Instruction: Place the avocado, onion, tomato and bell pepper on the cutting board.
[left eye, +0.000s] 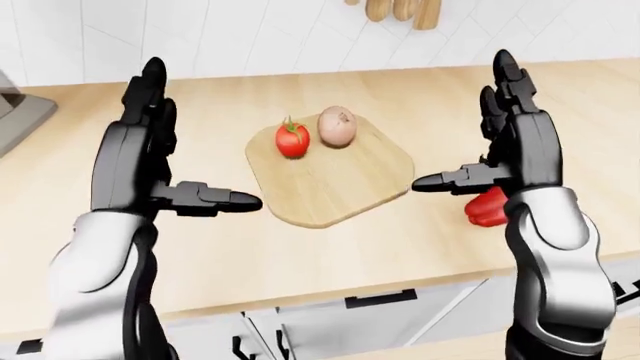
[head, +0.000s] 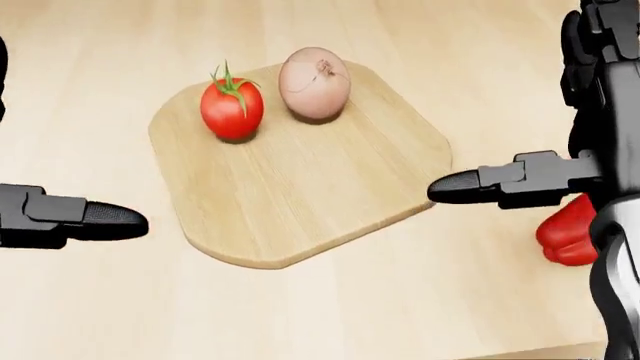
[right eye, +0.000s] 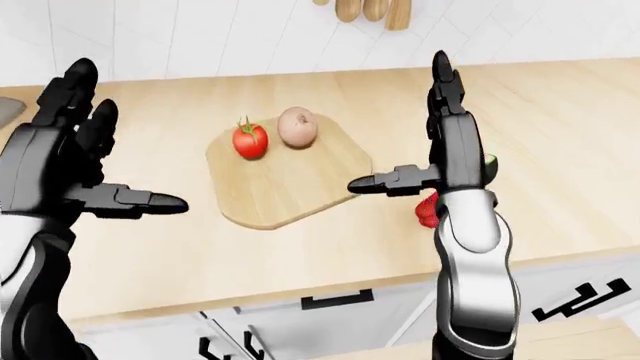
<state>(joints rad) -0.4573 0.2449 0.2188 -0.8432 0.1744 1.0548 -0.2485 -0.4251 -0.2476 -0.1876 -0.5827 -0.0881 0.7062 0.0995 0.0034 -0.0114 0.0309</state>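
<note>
A wooden cutting board (head: 300, 180) lies on the wood counter. On its upper left part stand a red tomato (head: 232, 109) with a green stem and a pale onion (head: 315, 82), side by side. Left of the board my left hand (left eye: 195, 142) is open, fingers up and thumb (head: 100, 221) pointing at the board, holding nothing. My right hand (left eye: 460, 124) is open at the board's right edge, with its thumb (head: 470, 186) over the rim. A red bell pepper (head: 566, 234) lies on the counter, half hidden behind that hand. A green sliver (right eye: 490, 159), perhaps the avocado, peeks from behind the right hand.
Wooden utensils (left eye: 400, 9) hang on the tiled wall at the top. A grey appliance (left eye: 18, 116) stands at the left edge. The counter's near edge runs above drawers with dark handles (left eye: 375, 298).
</note>
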